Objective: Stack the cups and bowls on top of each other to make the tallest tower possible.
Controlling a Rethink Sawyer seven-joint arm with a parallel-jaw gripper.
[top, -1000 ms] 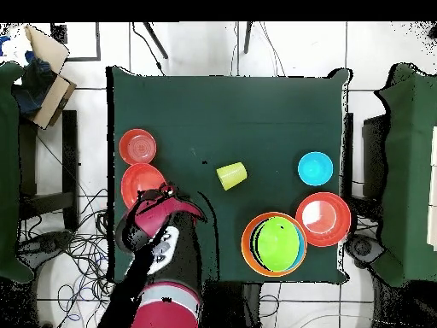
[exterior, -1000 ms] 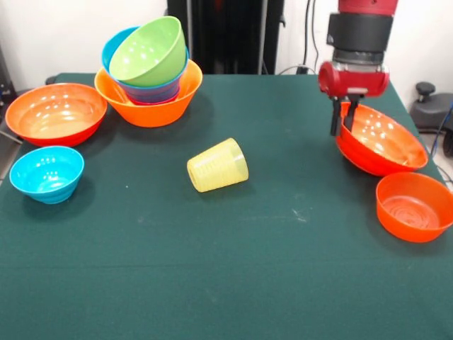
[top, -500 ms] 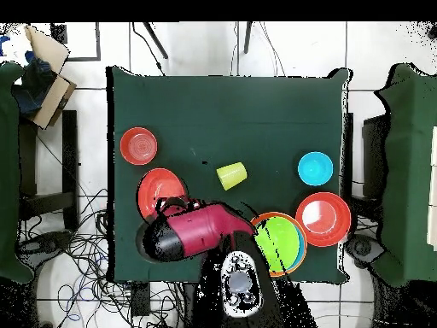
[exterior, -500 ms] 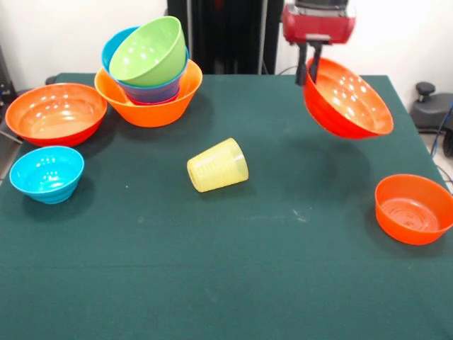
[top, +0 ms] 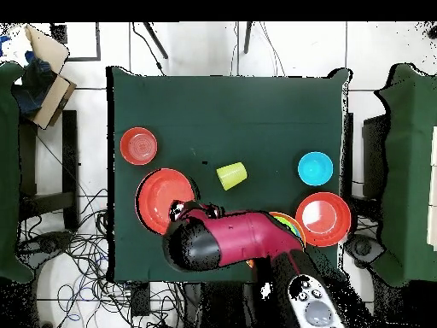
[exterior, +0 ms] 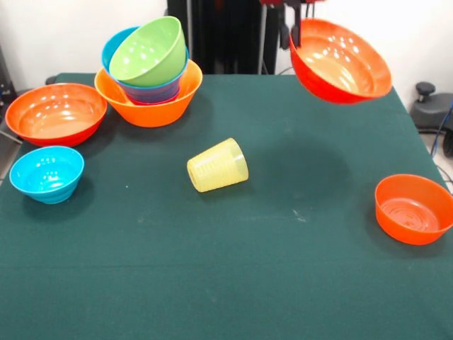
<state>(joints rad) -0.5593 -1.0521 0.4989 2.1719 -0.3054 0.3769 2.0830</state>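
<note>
End effector (exterior: pixel 296 15) cropped by the front view's top edge; tower (top: pixel 288 225) mostly under the arm overhead.

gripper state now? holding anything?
Gripper: shut on the rim of the red-orange bowl, which hangs tilted in the air above the table.

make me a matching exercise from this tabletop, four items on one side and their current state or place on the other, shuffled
Items
1. translucent pale-yellow plastic tumbler
2. large red-orange plastic bowl
3. lime green plastic bowl
4. small cyan plastic bowl

States
A. tilted on top of the nested pile
B. lying on its side on the green cloth
C. held up in the air, clear of the table
D. upright on the cloth, alone, beside a wider orange bowl

Pairs: 1-B, 2-C, 3-A, 4-D
</note>
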